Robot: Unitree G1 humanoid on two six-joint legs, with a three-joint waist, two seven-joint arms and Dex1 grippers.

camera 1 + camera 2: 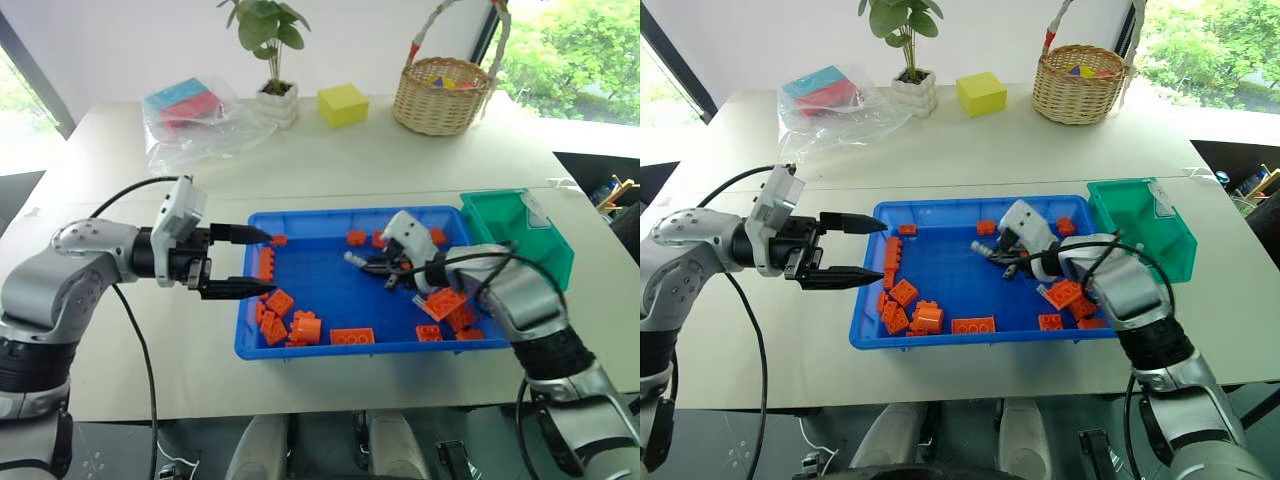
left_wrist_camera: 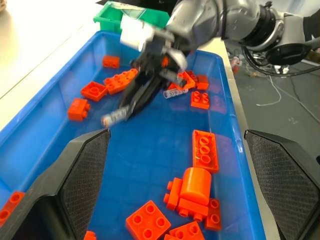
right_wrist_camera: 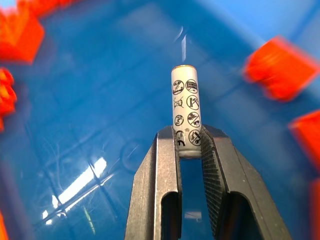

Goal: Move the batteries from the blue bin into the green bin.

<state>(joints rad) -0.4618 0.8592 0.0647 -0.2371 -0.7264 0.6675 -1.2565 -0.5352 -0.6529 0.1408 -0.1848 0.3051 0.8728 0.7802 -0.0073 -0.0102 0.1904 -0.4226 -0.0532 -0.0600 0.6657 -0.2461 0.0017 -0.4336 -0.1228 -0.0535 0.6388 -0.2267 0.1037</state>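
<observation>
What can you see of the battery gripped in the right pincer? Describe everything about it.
The battery is a slim whitish cylinder printed with small black warning symbols, ending in a thin metallic rim. The right pincer is shut on its near end, one black finger on either side, so most of its length juts out past the fingertips. It hangs over the floor of the blue bin.

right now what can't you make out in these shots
- Battery pinched in the right gripper: its rear end is hidden between the fingers in the right wrist view.
- Green bin: its floor is hidden by its own walls in the head views, so its contents are unknown.
- Second battery in the blue bin: blurred in the left wrist view.
- Basket: contents mostly hidden by its rim.
</observation>
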